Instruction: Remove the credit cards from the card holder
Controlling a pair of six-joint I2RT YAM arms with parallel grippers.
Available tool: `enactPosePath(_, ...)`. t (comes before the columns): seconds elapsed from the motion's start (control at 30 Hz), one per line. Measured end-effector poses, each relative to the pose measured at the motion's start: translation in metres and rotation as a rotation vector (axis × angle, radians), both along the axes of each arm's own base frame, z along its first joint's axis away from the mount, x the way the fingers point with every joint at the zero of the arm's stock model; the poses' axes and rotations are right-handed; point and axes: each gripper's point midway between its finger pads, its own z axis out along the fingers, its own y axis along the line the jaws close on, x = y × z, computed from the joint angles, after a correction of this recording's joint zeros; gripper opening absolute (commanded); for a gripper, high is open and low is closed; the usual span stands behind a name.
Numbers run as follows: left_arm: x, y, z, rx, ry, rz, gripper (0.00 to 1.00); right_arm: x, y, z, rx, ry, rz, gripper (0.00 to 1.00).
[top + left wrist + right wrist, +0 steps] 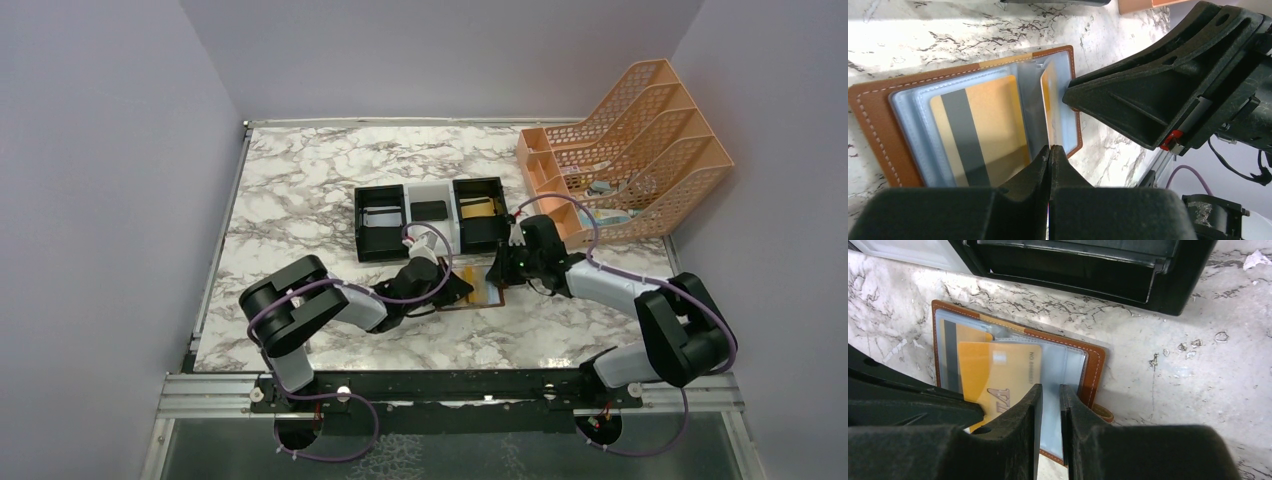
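1. The left end effector [1049, 150] is sitting fully closed. Its two fingertips are meeting at the edge of one gold card [1042, 95] that is standing up from the open card holder [873, 115]. Whether the card is pinched I cannot tell.
2. The right end effector [1051, 395] is showing a narrow gap, its tips touching the holder's right-hand sleeves. Whether it is gripping anything I cannot tell.
3. Two gold credit cards [998, 372] are showing in the holder. One is lying flat with a dark stripe and one is standing up.
4. The card holder is lying open on the bench [300, 190] at the centre of the top view, just below one three-compartment tray [358, 225].
5. One dark card [430, 210] is lying in the tray's white middle compartment, and one gold card [478, 208] in its right compartment.
6. One orange file rack [640, 150] is standing at the upper right.
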Motion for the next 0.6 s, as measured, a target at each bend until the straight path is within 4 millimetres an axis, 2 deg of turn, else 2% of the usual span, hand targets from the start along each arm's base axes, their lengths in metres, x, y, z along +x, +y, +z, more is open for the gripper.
enactPosePath(0.3,0.006,0.016,0.001,0.081,-0.022,-0.007,0.0,0.0,0.0,0.006,0.006,-0.017,0.003,0.19)
enactPosePath(0.4,0.008,0.013,0.004,0.104,-0.031,-0.035,0.0,-0.002,0.0,0.009,0.015,-0.025,0.012,0.2)
enactPosePath(0.6,0.006,0.008,0.006,0.127,-0.037,-0.083,0.0,-0.009,0.015,0.033,0.112,-0.072,0.086,0.21)
